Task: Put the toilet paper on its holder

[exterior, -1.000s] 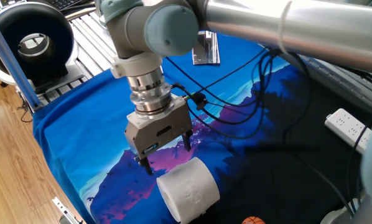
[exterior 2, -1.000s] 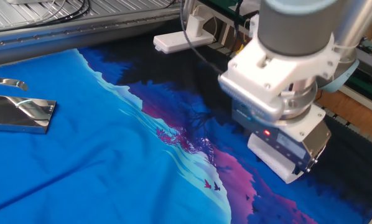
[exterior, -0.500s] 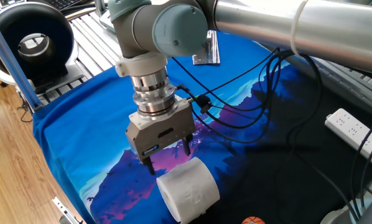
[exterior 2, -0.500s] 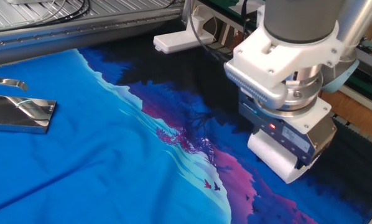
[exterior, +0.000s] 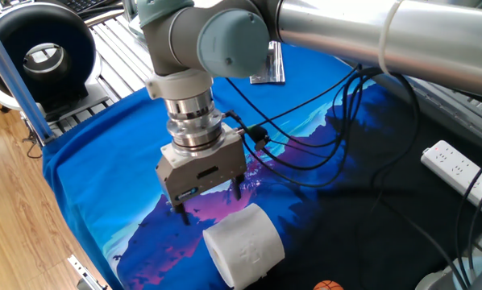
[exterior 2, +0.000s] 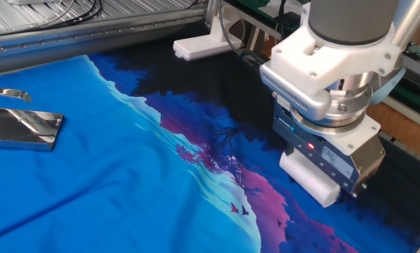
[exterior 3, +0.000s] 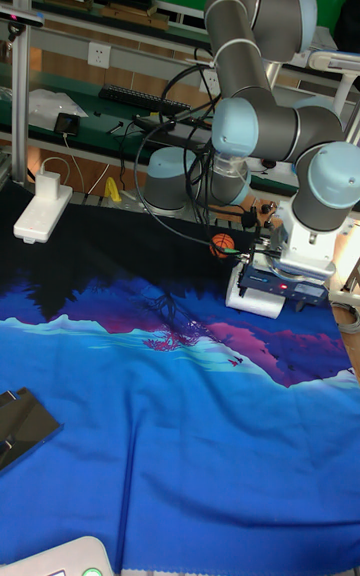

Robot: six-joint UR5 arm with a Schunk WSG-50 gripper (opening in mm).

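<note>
My pincer [exterior: 209,200], fingers spread and empty, hovers just beside the toilet paper [exterior: 243,244], lying on its side on the worktop.

One toilet paper roll [exterior: 243,241], one holder [exterior 2: 22,128] (silver), one power strip [exterior: 457,167].

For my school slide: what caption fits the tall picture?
Robot hand hovering over a toilet paper roll on a blue mountain cloth.
</note>
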